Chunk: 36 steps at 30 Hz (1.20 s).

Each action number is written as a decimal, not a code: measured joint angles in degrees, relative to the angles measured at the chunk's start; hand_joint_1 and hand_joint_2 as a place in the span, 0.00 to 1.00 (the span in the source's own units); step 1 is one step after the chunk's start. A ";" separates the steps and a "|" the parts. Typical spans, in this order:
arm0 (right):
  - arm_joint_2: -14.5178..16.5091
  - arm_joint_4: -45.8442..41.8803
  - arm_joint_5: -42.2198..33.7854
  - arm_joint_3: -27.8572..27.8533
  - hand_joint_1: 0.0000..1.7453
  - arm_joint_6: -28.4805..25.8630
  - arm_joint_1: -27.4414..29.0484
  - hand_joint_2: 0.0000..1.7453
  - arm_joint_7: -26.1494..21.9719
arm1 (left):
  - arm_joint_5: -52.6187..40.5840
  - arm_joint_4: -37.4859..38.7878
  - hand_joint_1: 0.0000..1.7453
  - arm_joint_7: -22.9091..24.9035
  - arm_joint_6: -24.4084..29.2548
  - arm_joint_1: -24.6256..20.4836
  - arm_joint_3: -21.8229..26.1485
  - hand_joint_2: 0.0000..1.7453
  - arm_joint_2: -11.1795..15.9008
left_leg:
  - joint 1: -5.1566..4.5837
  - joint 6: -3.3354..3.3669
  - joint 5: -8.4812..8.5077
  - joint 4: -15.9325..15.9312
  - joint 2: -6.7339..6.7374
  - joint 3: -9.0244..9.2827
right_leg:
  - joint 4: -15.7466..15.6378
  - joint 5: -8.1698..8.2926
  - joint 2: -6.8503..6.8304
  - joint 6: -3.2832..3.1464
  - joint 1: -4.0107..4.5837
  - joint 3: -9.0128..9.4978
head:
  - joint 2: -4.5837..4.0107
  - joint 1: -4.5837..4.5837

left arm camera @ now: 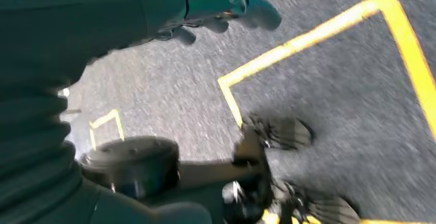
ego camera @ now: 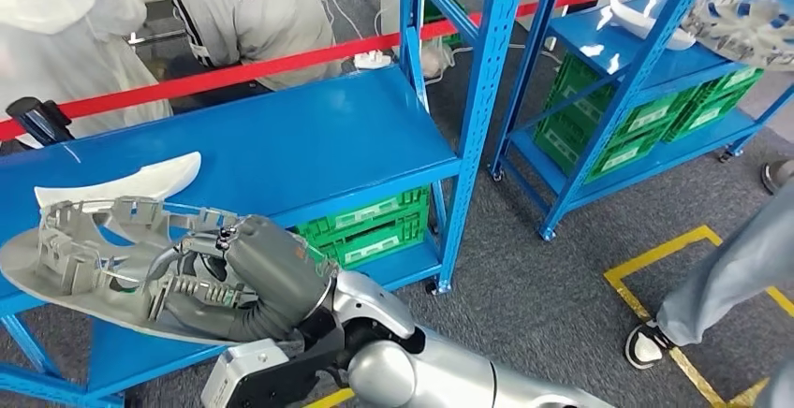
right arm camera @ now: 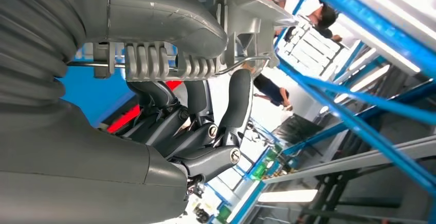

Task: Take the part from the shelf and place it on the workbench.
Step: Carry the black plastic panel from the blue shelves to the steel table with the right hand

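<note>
- Head view: the right hand (ego camera: 201,277) grips the part (ego camera: 103,258), a grey moulded plastic ring with ribbed clips and a wire along its inner face. The part sits over the front edge of the blue shelf (ego camera: 309,137), near its left end, partly overhanging. A white curved piece (ego camera: 131,182) lies on the shelf just behind the part, close to it. Green slatted crates (ego camera: 370,225) sit on the level below. A second blue rack (ego camera: 646,62) stands to the right, carrying a white piece and another ring. People stand behind a red tape (ego camera: 281,62); a person's leg and shoe (ego camera: 646,342) are at the right on grey carpet with yellow lines.
- Left wrist view: the left hand (left arm camera: 226,8) hangs over speckled grey carpet, holding nothing, fingers apart and loosely bent. The picture is blurred.
- Right wrist view: the thick thumb lies over the part's rim and the dark fingers (right arm camera: 239,100) curl under it, by the wire.
- Step in hand, as a judgement: carrying the part off the shelf. It looks light but broad and thin, so it should be kept level, lifted clear of the white piece and the blue uprights, and the grip kept firm on the rim.
</note>
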 joint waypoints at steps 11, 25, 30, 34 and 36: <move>-0.51 0.02 0.59 0.00 1.00 -1.23 0.24 1.00 -0.30 | -0.60 -0.08 0.00 -0.20 -0.14 -0.21 -0.10 1.00 -0.44 | -1.06 1.68 7.26 0.99 0.46 -8.91 | 4.87 -9.47 0.10 -1.51 1.05 7.49 | 0.00 0.17; -0.52 0.16 1.05 0.06 1.00 -1.66 0.27 1.00 -0.21 | -0.94 -0.07 0.00 -0.50 -0.16 -0.59 -0.16 1.00 -0.34 | 0.15 -2.05 1.86 9.58 0.33 -5.91 | -0.60 -1.97 -0.27 -2.06 0.39 1.46 | 0.00 0.18; -0.45 0.04 1.53 0.26 1.00 -1.69 0.38 1.00 -0.03 | -0.96 -0.11 0.00 -0.78 -0.16 -0.93 -0.16 1.00 -0.51 | -0.26 0.29 0.04 0.26 -0.02 -0.49 | -0.47 0.76 -0.33 -0.17 0.42 0.16 | 0.00 0.22; -0.65 -0.10 1.79 0.28 1.00 -1.70 0.56 1.00 0.05 | -1.10 -0.10 0.00 -0.78 -0.17 -1.10 -0.16 1.00 -0.61 | -0.29 2.15 2.78 0.35 0.35 -3.15 | 6.79 -7.70 -0.09 0.84 0.17 -2.28 | 0.00 0.38; -0.86 -0.16 1.97 0.28 1.00 -1.70 0.76 1.00 0.08 | -1.14 -0.09 0.00 -0.85 -0.21 -1.05 -0.16 1.00 -0.63 | -0.45 2.31 4.36 0.52 0.38 -5.12 | 14.43 -12.09 0.00 0.93 0.22 -3.62 | 0.00 0.44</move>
